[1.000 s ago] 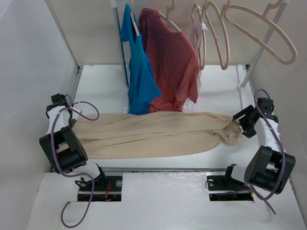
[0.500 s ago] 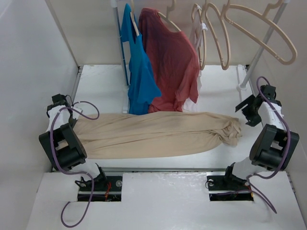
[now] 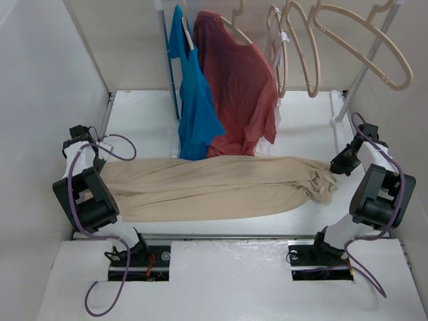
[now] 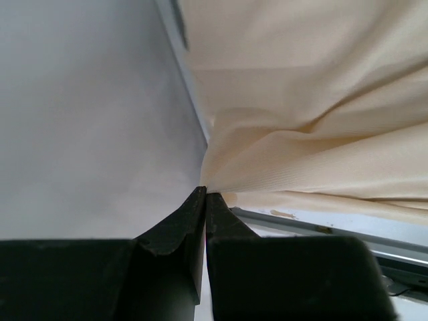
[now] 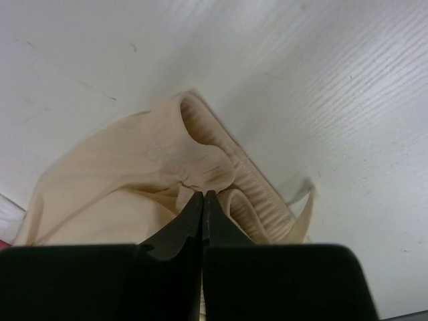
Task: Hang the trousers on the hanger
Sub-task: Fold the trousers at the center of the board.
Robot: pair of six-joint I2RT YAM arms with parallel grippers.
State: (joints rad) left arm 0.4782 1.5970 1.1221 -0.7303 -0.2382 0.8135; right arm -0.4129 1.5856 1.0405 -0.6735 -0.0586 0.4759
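The beige trousers (image 3: 214, 187) lie stretched across the white table (image 3: 301, 117) from left to right, wrinkled. My left gripper (image 3: 99, 167) is at their left end. In the left wrist view its jaws (image 4: 205, 192) are shut, with the trousers' cloth (image 4: 301, 147) gathered into their tips. My right gripper (image 3: 337, 166) sits at the bunched waistband at the right end. In the right wrist view it (image 5: 203, 194) is shut, its tips pinching a fold of the ribbed waistband (image 5: 214, 167). A wide pale tan hanger (image 3: 404, 83) hangs empty at the top right.
A red T-shirt (image 3: 237, 87) and a blue garment (image 3: 194, 107) hang from the rack behind the trousers' middle. More tan hangers (image 3: 309, 63) hang beside them. A white rack pole (image 3: 361, 73) slants at the right. White walls (image 3: 47, 100) close in both sides.
My right gripper came down open onto the waistband and shut. The left arm shifted slightly outward, still holding the cloth.
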